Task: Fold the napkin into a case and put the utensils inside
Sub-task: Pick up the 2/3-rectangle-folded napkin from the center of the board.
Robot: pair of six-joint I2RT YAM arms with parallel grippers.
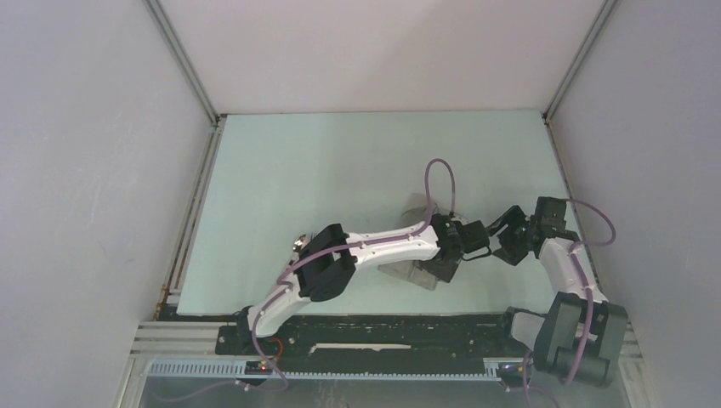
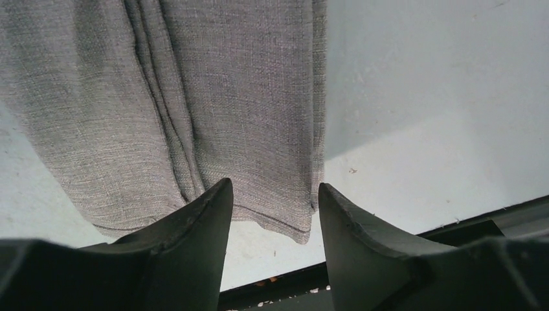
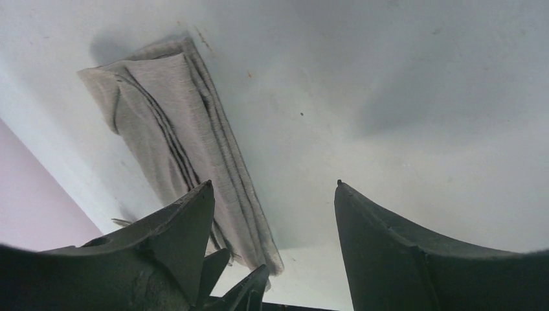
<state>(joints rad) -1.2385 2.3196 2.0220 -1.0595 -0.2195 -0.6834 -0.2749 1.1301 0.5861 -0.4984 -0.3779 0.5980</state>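
The napkin [image 1: 406, 274] is folded into a narrow grey oblong case near the table's front edge, partly under my left arm. It fills the upper left of the left wrist view [image 2: 226, 97] and lies at the left of the right wrist view [image 3: 175, 116]. My left gripper [image 1: 451, 262] is open and empty, its jaws [image 2: 275, 194] over the case's near right corner. My right gripper [image 1: 503, 242] is open and empty [image 3: 272, 188], just right of the case. One shiny utensil end [image 1: 299, 242] peeks out by my left elbow; the rest of the utensils is hidden.
The pale green table [image 1: 340, 170] is walled by white panels on three sides. A black rail [image 1: 383, 327] runs along the front edge, close below the case. My left gripper's fingers [image 3: 249, 285] show low in the right wrist view.
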